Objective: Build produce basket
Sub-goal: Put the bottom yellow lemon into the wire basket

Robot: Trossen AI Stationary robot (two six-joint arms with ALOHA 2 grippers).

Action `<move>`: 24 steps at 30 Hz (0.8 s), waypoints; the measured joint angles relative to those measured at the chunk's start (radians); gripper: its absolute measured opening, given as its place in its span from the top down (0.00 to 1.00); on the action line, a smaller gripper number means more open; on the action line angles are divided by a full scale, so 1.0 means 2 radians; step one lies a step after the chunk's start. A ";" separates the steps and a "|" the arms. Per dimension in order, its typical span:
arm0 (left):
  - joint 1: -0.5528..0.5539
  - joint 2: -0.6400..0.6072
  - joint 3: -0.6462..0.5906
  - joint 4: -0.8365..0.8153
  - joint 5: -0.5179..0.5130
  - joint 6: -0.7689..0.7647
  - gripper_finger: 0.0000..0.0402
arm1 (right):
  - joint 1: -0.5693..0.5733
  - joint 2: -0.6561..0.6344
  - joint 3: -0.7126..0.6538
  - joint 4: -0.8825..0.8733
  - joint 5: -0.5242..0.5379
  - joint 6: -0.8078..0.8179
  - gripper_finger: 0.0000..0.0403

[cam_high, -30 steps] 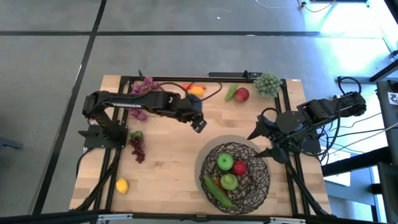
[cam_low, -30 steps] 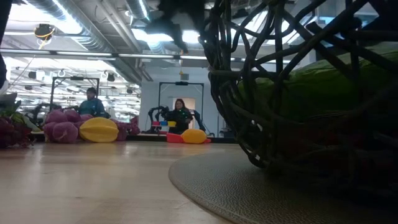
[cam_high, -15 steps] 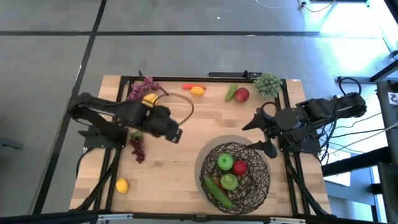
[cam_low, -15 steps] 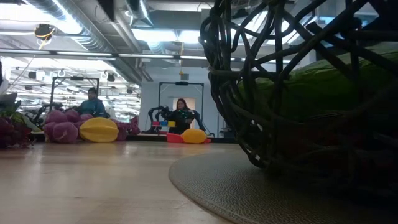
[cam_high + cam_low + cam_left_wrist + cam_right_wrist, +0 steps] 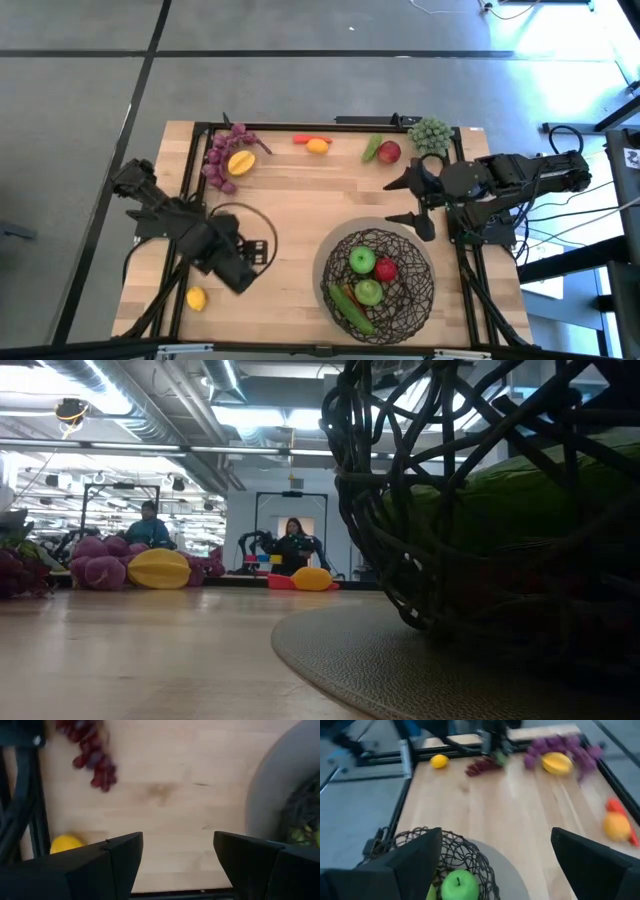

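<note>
Overhead view of the wooden table (image 5: 300,215), with clock directions taken from its centre: I am moving my left gripper (image 5: 235,268) well above the boards at about 8 o'clock, its fingers (image 5: 125,855) standing apart around bare wood and gripping nothing, while a lemon (image 5: 196,297) is lying just beyond it toward the 8 o'clock corner and a bunch of red grapes (image 5: 92,757) is lying near it on the side of the arm's base. I am hovering my right gripper (image 5: 410,200) at about 3 o'clock, just off the basket's 12 o'clock rim, with its fingers (image 5: 420,852) spread wide and empty. The basket (image 5: 378,280), a round bowl of dark woven twigs, is sitting on a grey round mat (image 5: 265,785) at about 5 o'clock and is holding two green apples (image 5: 361,261), one red apple (image 5: 386,269) and a green cucumber (image 5: 352,309), with a thin red piece beside the cucumber that I cannot identify. Along the far edge, purple grapes (image 5: 225,150) and a yellow fruit (image 5: 241,161) are resting together at about 11 o'clock, an orange-yellow fruit (image 5: 318,146) with a red piece touching it is lying at 12 o'clock, and a small green vegetable (image 5: 372,148), another red apple (image 5: 389,152) and a green grape cluster (image 5: 431,135) are grouped at about 1 o'clock
</note>
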 joint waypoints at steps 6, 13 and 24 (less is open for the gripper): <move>-0.042 0.032 0.000 -0.014 0.035 -0.018 0.42 | -0.010 0.003 0.000 0.045 -0.093 -0.080 0.09; -0.076 0.046 -0.008 -0.019 0.084 -0.021 0.42 | -0.045 0.031 0.000 0.069 -0.171 -0.103 0.09; -0.165 0.054 -0.084 0.039 0.099 -0.048 0.42 | -0.072 0.056 0.000 0.080 -0.172 -0.102 0.09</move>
